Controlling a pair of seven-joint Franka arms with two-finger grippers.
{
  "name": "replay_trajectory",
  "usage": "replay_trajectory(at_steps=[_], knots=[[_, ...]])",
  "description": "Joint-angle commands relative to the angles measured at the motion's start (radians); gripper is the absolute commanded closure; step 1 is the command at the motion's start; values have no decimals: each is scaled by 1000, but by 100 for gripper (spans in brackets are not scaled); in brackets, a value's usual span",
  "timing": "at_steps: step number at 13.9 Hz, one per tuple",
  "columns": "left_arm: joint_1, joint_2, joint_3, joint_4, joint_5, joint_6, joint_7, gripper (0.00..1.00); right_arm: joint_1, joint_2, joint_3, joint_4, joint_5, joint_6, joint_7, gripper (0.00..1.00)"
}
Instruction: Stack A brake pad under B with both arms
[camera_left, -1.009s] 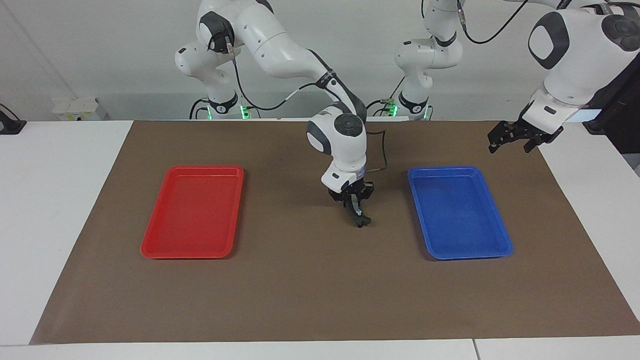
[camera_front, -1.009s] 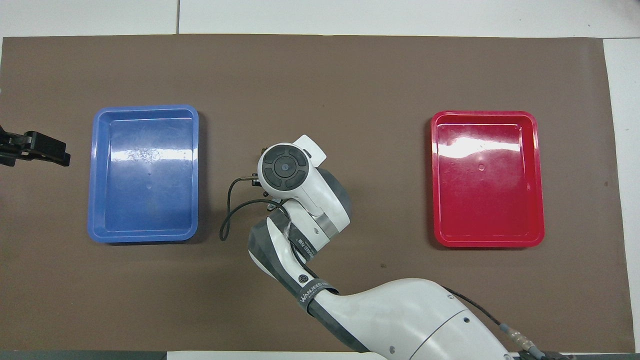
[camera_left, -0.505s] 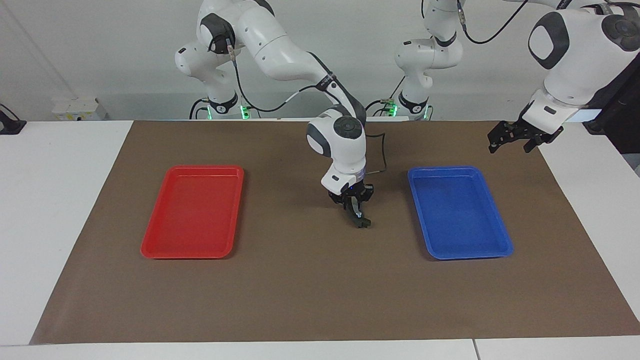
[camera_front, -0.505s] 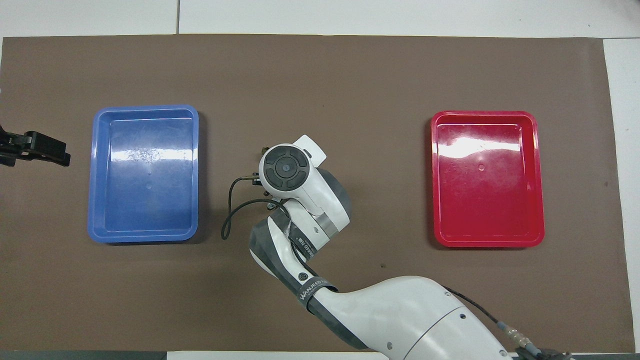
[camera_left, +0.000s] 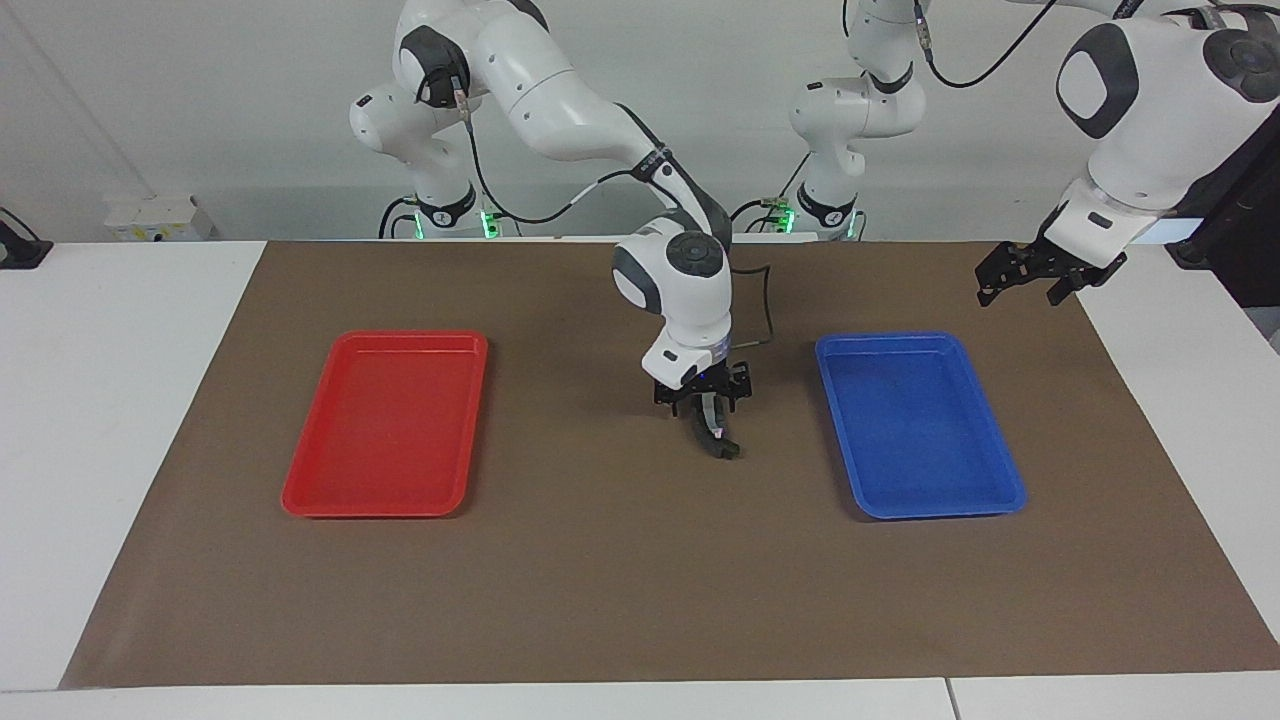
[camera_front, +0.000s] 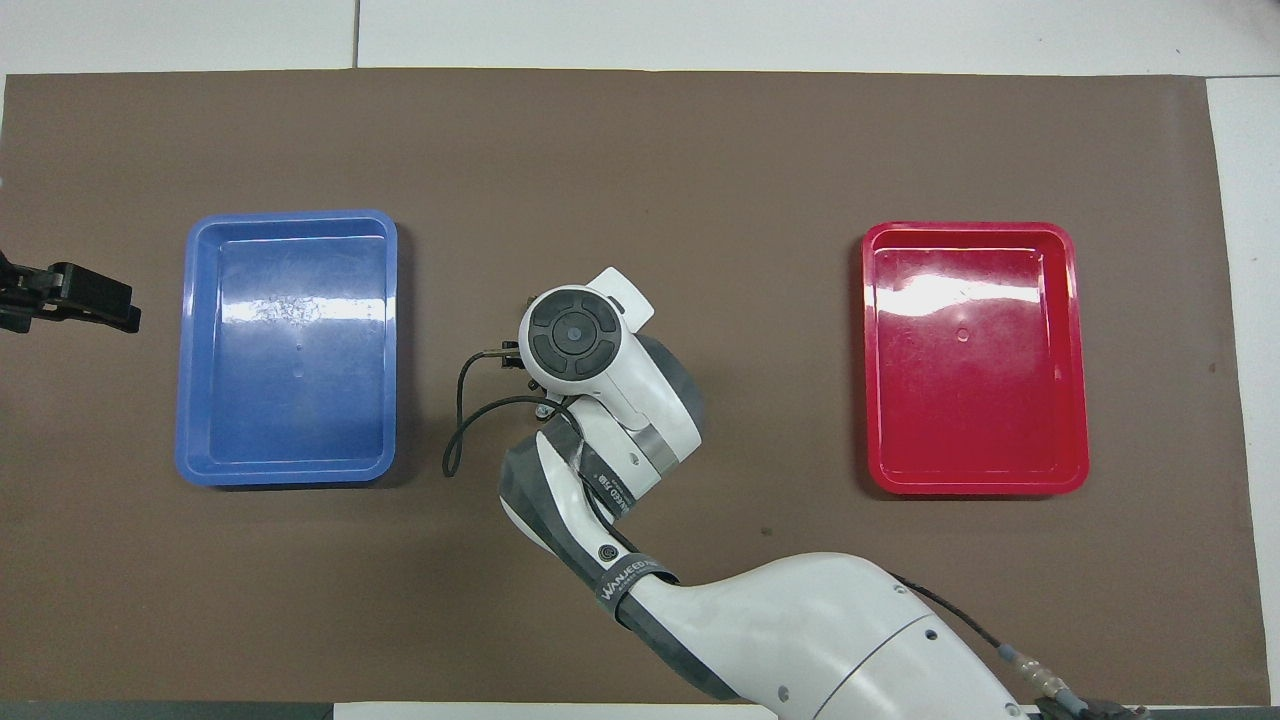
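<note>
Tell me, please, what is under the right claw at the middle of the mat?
Directly below the right claw is B, dark and curved with a silvery strip, reaching down to the brown mat. Whether the A brake pad lies beneath cannot be seen; overhead, the wrist covers everything.

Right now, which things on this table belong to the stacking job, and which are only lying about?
For the job: curved brake piece on the mat between the trays; right end effector over it; left end effector, waiting over the mat by the blue tray. The small pad cannot be made out.
Lying about: red tray; blue tray; mat.
</note>
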Motion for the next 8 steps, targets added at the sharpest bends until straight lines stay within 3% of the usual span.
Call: replay_trajectory(at_steps=[1, 5, 8], knots=[[-1, 1, 3, 6, 10, -10, 5, 0, -54, -108, -22, -18, -29, -88, 27, 1], [-1, 1, 3, 6, 10, -10, 5, 0, -206, -258, -29, -79, -198, -164, -18, 1], [-1, 1, 2, 6, 10, -10, 5, 0, -339, -359, -28, -96, -200, -276, -157, 1]])
